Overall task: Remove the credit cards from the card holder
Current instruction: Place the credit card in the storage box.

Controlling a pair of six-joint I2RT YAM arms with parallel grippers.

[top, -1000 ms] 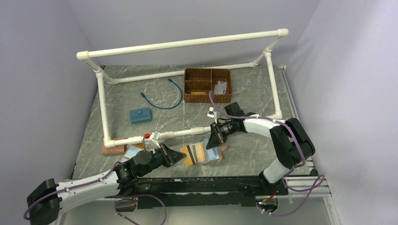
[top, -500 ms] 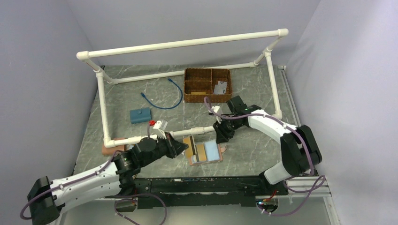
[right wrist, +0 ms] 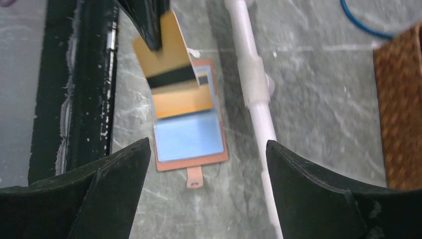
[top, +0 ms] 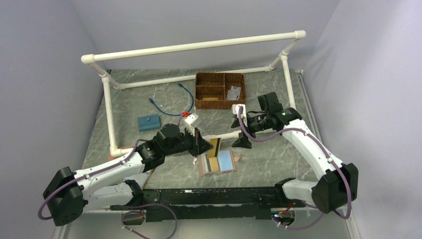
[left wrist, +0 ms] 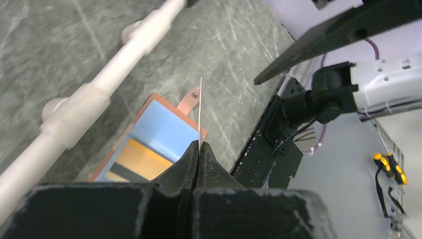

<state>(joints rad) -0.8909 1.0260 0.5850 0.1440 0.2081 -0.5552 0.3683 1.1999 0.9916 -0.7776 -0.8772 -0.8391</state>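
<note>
The card holder point(top: 226, 161) lies open on the table, reddish-brown rim around blue lining point(right wrist: 189, 137). One yellowish credit card point(right wrist: 181, 103) sits in its pocketed half. My left gripper point(top: 202, 146) is shut on a second yellow card with a dark stripe point(right wrist: 166, 55), held tilted above that half. In the left wrist view this card point(left wrist: 200, 109) shows edge-on as a thin line rising from the gripper point(left wrist: 199, 146). My right gripper point(right wrist: 208, 144) hangs open over the holder's strap end, touching nothing, and stands just right of the holder point(top: 242, 142) in the top view.
A white pipe frame point(top: 194, 47) encloses the work area; its near bar point(right wrist: 254, 84) runs just beyond the holder. A wicker basket point(top: 219, 89) stands at the back, with a blue cable point(top: 174, 102) and a small blue wallet point(top: 149, 122) to the left.
My right gripper has opened and drawn up and back from the holder. The left gripper has risen and moved away from me with the striped card, lifting it off the holder.
</note>
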